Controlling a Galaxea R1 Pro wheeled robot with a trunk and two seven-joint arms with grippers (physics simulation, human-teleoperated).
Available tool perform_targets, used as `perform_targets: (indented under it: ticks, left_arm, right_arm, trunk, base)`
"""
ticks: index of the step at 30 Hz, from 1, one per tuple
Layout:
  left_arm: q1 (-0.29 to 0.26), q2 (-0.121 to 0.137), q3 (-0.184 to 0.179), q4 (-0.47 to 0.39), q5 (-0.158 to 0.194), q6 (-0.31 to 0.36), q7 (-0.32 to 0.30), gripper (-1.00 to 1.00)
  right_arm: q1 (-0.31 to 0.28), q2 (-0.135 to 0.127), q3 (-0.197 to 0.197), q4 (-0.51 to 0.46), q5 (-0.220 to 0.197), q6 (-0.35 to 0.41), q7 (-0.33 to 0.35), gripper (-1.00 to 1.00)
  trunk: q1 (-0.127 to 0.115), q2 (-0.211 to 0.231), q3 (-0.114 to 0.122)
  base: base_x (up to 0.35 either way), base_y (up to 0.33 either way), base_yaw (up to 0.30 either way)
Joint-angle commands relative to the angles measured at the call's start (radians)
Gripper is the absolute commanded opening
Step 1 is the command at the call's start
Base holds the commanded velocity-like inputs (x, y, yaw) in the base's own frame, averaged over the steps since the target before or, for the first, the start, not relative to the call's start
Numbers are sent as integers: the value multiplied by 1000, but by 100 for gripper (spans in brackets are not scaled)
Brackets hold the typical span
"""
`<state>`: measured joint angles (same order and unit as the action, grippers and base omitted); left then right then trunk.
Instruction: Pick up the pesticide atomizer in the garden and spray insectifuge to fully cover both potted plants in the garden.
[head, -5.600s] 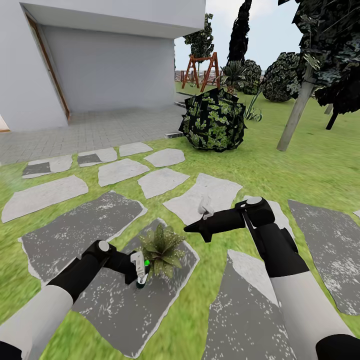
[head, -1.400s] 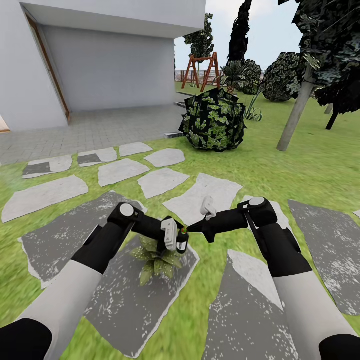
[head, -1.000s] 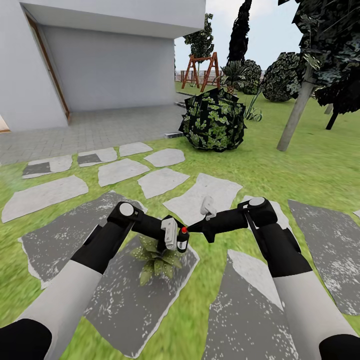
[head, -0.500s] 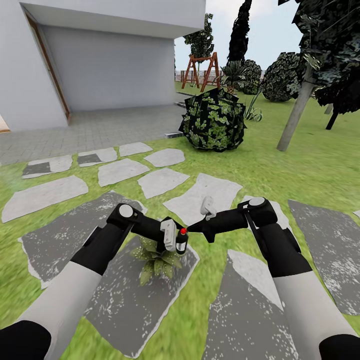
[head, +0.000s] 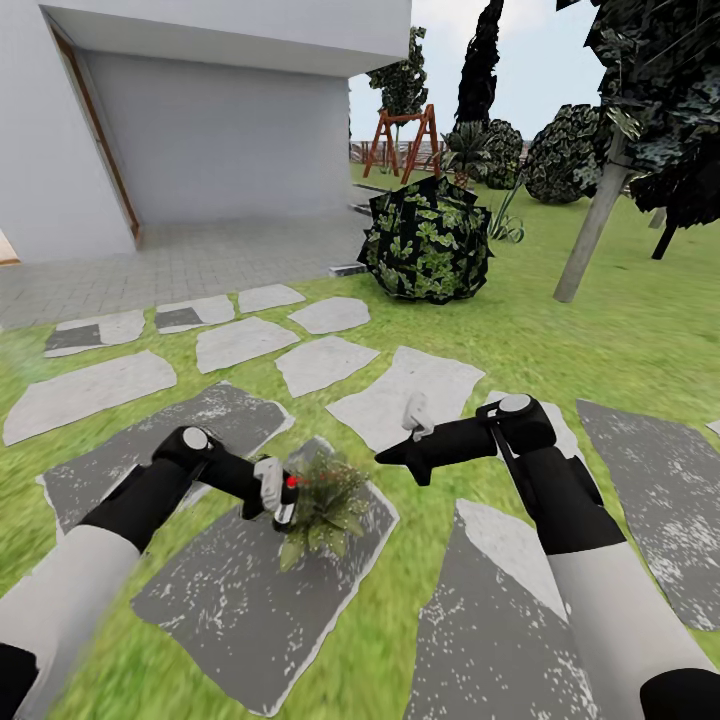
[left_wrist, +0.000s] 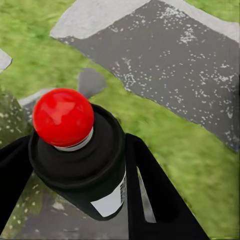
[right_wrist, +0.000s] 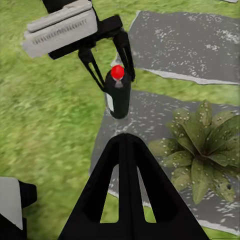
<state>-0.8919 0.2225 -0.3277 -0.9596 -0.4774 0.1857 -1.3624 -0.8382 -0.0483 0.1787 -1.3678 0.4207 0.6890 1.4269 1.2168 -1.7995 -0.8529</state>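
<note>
The left gripper (head: 283, 497) is clamped around a small dark bottle (head: 287, 500) with a red top, one black finger (left_wrist: 150, 195) pressed to each side of its body. In the left wrist view the bottle (left_wrist: 82, 160) sits between the fingers with its white label band facing down and its red ball cap just past the fingertips. From the right wrist view the same bottle (right_wrist: 118, 94) hangs upright in the left gripper (right_wrist: 111, 67), above a grey stepping stone (right_wrist: 145, 120).

A low potted plant (head: 325, 505) with pointed, pale-speckled green leaves sits just beside the bottle, on the side away from the left arm. It rests on a dark mottled stepping stone (head: 230, 600) surrounded by grass (head: 620, 330).

The right gripper (head: 390, 457) hovers beyond the plant, fingers pressed together into a point and holding nothing.

Half a second ago the left gripper held the bottle higher, over the far edge of the plant and close to the right gripper's tip; it has since drawn back and down to the plant's near side. The right arm has not moved.
</note>
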Motion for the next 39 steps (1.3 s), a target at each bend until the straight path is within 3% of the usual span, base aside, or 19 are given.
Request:
perform_targets:
  ticks: [1,4,7,8,9,10,12,13,15,16,19,20,21,22,26,28,30,35,39]
  left_arm:
    - [0,10,11,1,-1,11,3,-100]
    - [1,28,109,5,-2,19,13,-100]
    - [7,35,249,6,-1,24,-2,-100]
    - [12,36,296,6,-1,25,-4,-100]
    - [14,36,315,6,-1,25,-5,-100]
    - [16,36,330,7,-1,26,-2,-100]
    - [23,37,350,7,-1,27,22,-100]
    - [33,36,355,6,-1,27,75,-100]
    - [42,34,373,6,0,33,206,-100]
    - [46,32,397,7,0,43,257,-100]
    - [107,27,562,6,0,74,452,-100]
    - [132,25,598,6,0,77,500,-100]
    - [175,21,636,6,1,79,569,-100]
    - [219,17,656,6,2,80,636,-100]
    - [338,-8,676,8,7,80,854,-100]
    - [386,-31,680,25,8,77,936,-100]
    - [410,-39,690,58,9,72,975,-100]
    - [426,-44,822,221,9,-5,1051,-100]
    - [427,-45,862,336,9,-73,1069,-100]
  right_arm:
    - [-1,-8,1,-1,6,10,6,-100]
    - [-1,-58,-1,11,5,11,-3,-100]
    - [-1,-108,-8,33,4,13,-10,-100]
    - [-1,-136,-15,35,3,18,-39,-100]
    - [-1,-151,-35,36,3,20,-77,-100]
    - [-1,-162,-87,37,3,21,-143,-100]
    - [-1,-175,-280,39,3,22,-323,-100]
    - [-1,-174,-407,39,4,22,-425,-100]
    - [-1,-172,-530,40,3,22,-515,-100]
    - [-1,-172,-557,40,3,22,-535,-100]
    - [1,-168,-653,40,1,15,-653,-100]
    - [2,-160,-683,46,1,10,-704,-100]
    - [3,-130,-733,77,0,-14,-777,-100]
    - [4,-88,-792,142,0,-82,-832,100]
    - [4,-30,-925,380,0,-406,-911,100]
    - [5,-25,-950,475,0,-495,-929,100]
    - [5,-26,-972,553,0,-532,-934,100]
    - [9,-31,-1071,762,0,-693,-938,100]
    - [123,-31,-1092,800,-5,-723,-938,100]
  trunk:
    - [0,0,-1]
    - [0,0,-1]
    - [0,0,-1]
    - [0,0,-1]
    - [0,0,-1]
    - [0,0,-1]
    - [0,0,-1]
    - [0,0,-1]
    - [0,0,-1]
    - [0,0,-1]
    - [0,0,-1]
    - [0,0,-1]
    - [0,0,-1]
    - [0,0,-1]
    - [0,0,-1]
    - [0,0,-1]
    - [0,0,-1]
    - [0,0,-1]
    - [0,0,-1]
  base:
    - [0,0,0]
    - [0,0,0]
    - [0,0,0]
    - [0,0,0]
    - [0,0,0]
    - [0,0,0]
    - [0,0,0]
    - [0,0,0]
    - [0,0,0]
    - [0,0,0]
    - [0,0,0]
    - [0,0,0]
    - [0,0,0]
    - [0,0,0]
    - [0,0,0]
    - [0,0,0]
    - [0,0,0]
    - [0,0,0]
    - [0,0,0]
